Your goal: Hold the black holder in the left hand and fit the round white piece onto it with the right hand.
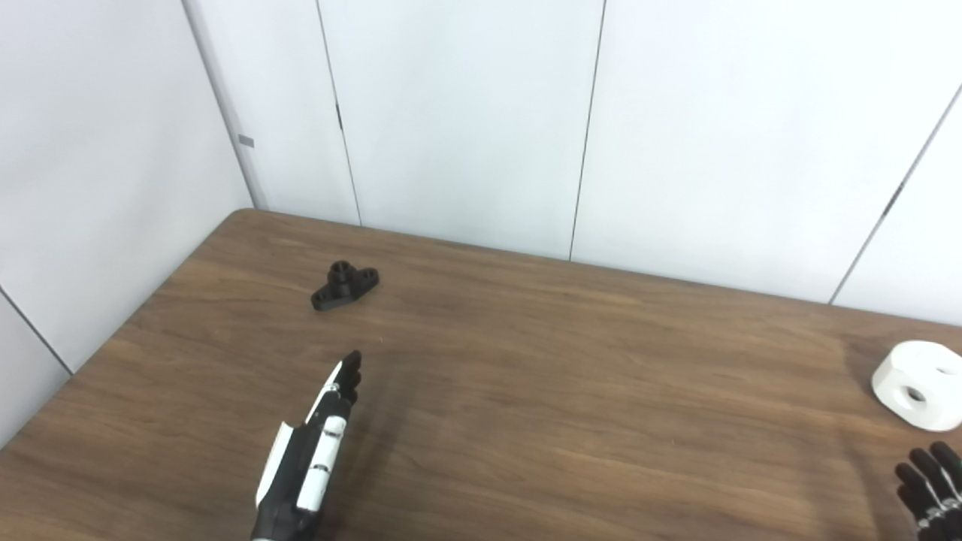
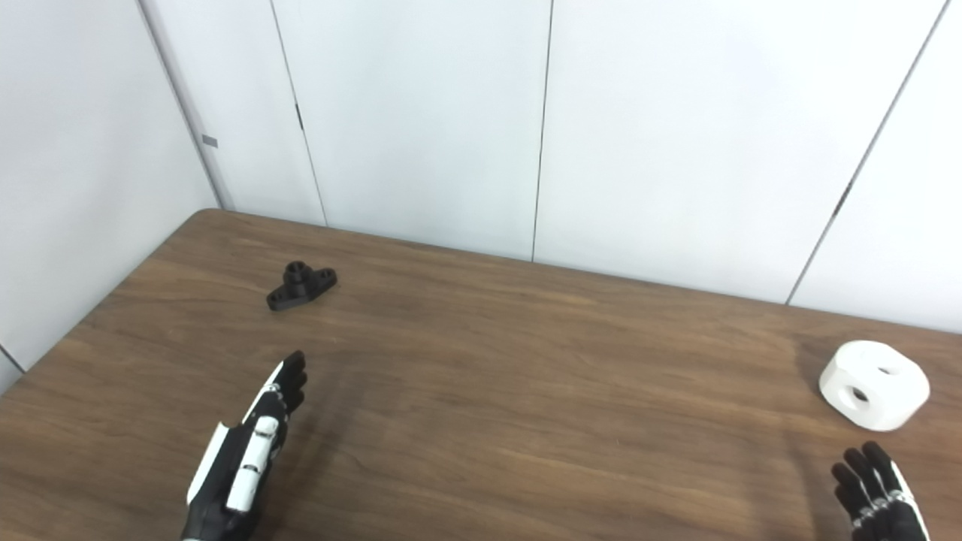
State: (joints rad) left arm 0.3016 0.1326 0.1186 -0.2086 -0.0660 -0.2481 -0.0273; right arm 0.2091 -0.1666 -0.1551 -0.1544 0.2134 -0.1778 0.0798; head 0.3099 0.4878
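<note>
The black holder (image 1: 344, 285), a small flat bracket with a raised round boss, lies on the wooden table (image 1: 526, 376) at the far left. My left hand (image 1: 312, 451) reaches up from the bottom edge with fingers stretched out straight, open and holding nothing, a short way in front of the holder. The round white piece (image 2: 873, 385), a thick disc with holes in its top and side, rests on the table at the far right. Just in front of it, my right hand (image 2: 875, 488) shows only its fingertips at the bottom edge, spread apart and empty.
White wall panels (image 1: 466, 113) stand right behind the table's far edge and along its left side. The table's rounded far-left corner (image 1: 244, 214) is close behind the holder.
</note>
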